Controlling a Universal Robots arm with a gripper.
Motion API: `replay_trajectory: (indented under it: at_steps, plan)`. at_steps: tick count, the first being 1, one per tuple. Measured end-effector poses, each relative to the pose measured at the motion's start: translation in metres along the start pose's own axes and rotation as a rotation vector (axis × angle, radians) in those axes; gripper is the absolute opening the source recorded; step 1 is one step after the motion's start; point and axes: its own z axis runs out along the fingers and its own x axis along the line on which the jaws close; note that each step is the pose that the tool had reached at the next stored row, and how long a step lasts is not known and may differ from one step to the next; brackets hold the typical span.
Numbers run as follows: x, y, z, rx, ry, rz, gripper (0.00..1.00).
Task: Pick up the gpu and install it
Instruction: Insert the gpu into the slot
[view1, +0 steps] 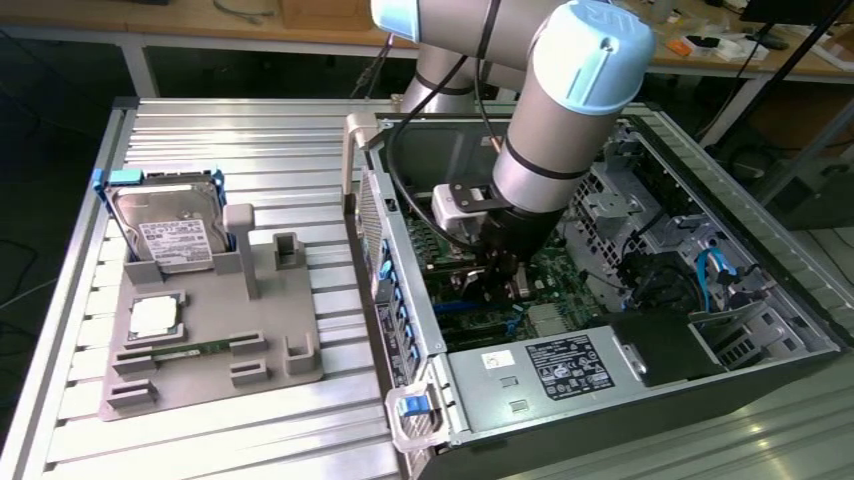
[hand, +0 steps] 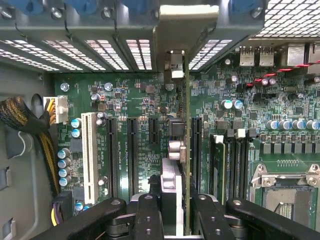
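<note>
Now inside the open computer case (view1: 400, 300) at the exterior view's 3 o'clock, the claw (hand: 176, 212) clenches the gpu (hand: 187, 140) edge-on over the slots (hand: 132, 150) of the motherboard (hand: 135, 97), the install step apparently in hand and likely calling for a card kept square to its slot.

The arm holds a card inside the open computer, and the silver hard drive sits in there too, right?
No. The exterior view shows the hard drive standing in the grey holder outside the case; the gripper does hold the gpu inside the case.
</note>
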Motion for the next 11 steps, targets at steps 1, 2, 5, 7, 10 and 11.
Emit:
replay_trajectory:
  at_steps: [1,2,5,7,10,11]
  plan:
    - [0.0000,0.0000,0.0000,0.0000,-0.0001,0.000,0.29]
    - [0.0001,0.0001,0.0001,0.0001,-0.0001,0.000,0.29]
    - [0.0011,0.0004,0.0001,0.0000,0.0000,0.000,0.29]
    - [0.0012,0.0003,0.0002,0.0000,-0.0001,0.000,0.29]
    - [0.0013,0.0005,0.0003,0.0000,0.0000,0.001,0.29]
    - [0.0013,0.0011,0.0004,0.0000,-0.0001,0.001,0.29]
